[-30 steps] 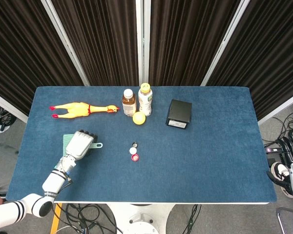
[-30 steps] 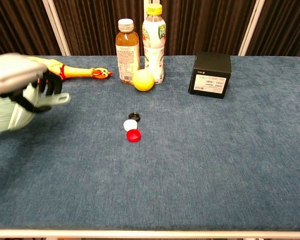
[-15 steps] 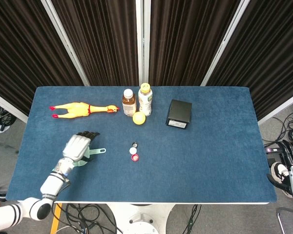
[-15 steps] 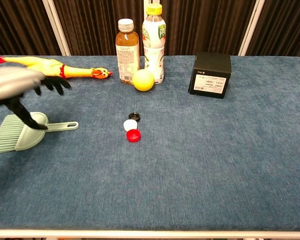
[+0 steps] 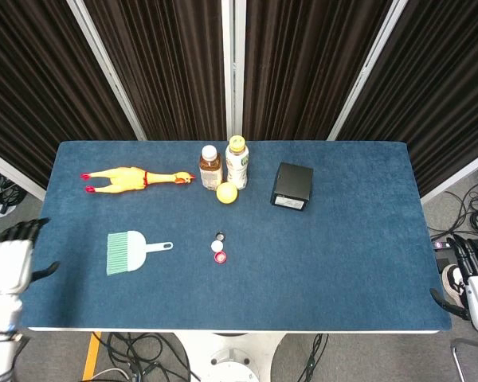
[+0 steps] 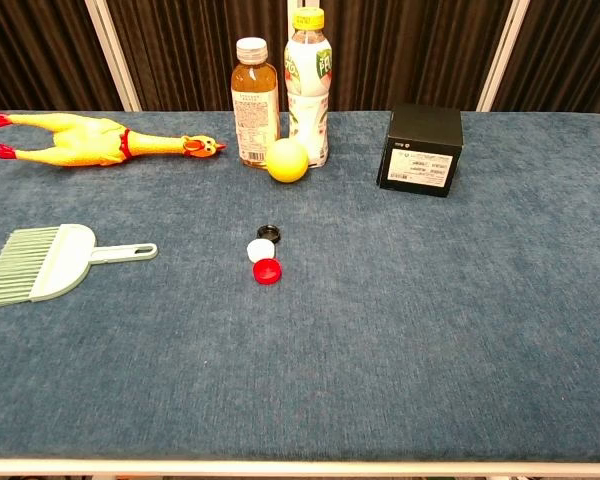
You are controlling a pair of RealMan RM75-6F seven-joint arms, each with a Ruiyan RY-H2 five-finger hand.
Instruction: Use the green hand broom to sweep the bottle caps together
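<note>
The green hand broom (image 5: 130, 251) (image 6: 46, 262) lies flat on the blue table at the left, bristles to the left, handle pointing right; nothing holds it. Three bottle caps sit touching in a short row near the table's middle: black (image 5: 220, 236) (image 6: 268, 233), white (image 5: 217, 246) (image 6: 259, 249), red (image 5: 221, 256) (image 6: 267, 271). My left hand (image 5: 8, 265) hangs off the table's left edge, fingers apart, empty. My right hand (image 5: 476, 274) is off the right edge, fingers spread, empty. Neither hand shows in the chest view.
A rubber chicken (image 5: 135, 177) (image 6: 90, 135) lies at the back left. Two bottles (image 5: 211, 166) (image 5: 237, 161), a yellow ball (image 5: 227, 192) (image 6: 287, 159) and a black box (image 5: 292, 185) (image 6: 421, 150) stand behind the caps.
My left hand let go of the broom, which now lies on the table, and drew back left past the table edge. The right hand stayed about where it was.
</note>
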